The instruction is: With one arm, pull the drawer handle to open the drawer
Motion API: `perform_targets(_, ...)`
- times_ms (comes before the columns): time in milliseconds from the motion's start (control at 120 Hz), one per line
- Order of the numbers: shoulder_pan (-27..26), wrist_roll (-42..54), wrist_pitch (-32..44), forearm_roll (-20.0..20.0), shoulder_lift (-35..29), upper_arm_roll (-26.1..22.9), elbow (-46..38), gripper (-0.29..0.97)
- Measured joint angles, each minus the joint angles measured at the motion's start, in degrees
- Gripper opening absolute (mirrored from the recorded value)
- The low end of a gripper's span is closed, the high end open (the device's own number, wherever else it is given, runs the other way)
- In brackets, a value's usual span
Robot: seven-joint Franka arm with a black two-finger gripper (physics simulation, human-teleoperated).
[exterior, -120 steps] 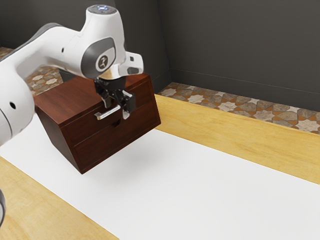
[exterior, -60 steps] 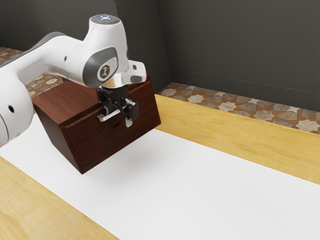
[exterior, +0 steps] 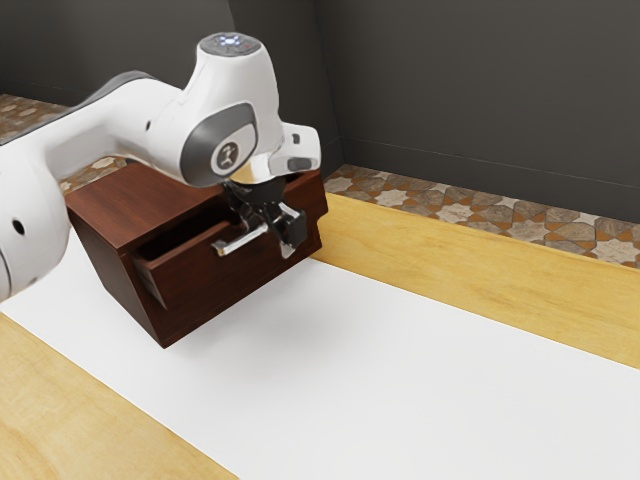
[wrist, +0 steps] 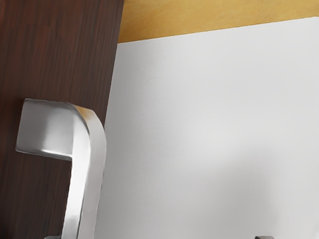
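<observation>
Franka arm [exterior: 130, 135] comes in from the exterior view's left, bent over the top of the dark wooden cabinet [exterior: 115, 205]. The cabinet sits on a white mat [exterior: 400, 360] that covers the middle of the light wooden table [exterior: 480, 265].

Gripper [exterior: 268, 228] hangs at the cabinet's front face, pointing down. Its black fingers [exterior: 292, 234] are spread wide apart. As far as I can read it, one is hooked behind the silver drawer handle [exterior: 238, 243] and the other stands well clear in front of it, near the end of the bar toward the exterior view's right.

The upper drawer [exterior: 190, 265] stands partly out of the cabinet. Its front sits proud of the face below it, and a dark gap shows along its top edge, behind the front panel. It is not fully out. The lower part of the cabinet front is flush.

Wrist view: the handle's [wrist: 82, 164] bent end and its mounting foot sit close under the hand, against the dark wood grain of the drawer front. The white mat lies past the drawer's edge, with a strip of table wood beyond it.

Background: patterned floor tiles [exterior: 470, 215] behind the table, dark grey wall [exterior: 480, 80] above them.
</observation>
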Motion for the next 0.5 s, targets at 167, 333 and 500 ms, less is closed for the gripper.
perform_targets(167,0.0,-0.3,1.4,0.0,-0.7,-1.7,-1.7,0.51)
perform_targets(333,-0.1,-0.8,2.4,0.0,-2.3,-4.1,-3.7,0.47)
perform_targets(500,-0.1,-1.2,3.5,0.2,-3.5,-6.3,-5.4,0.50)
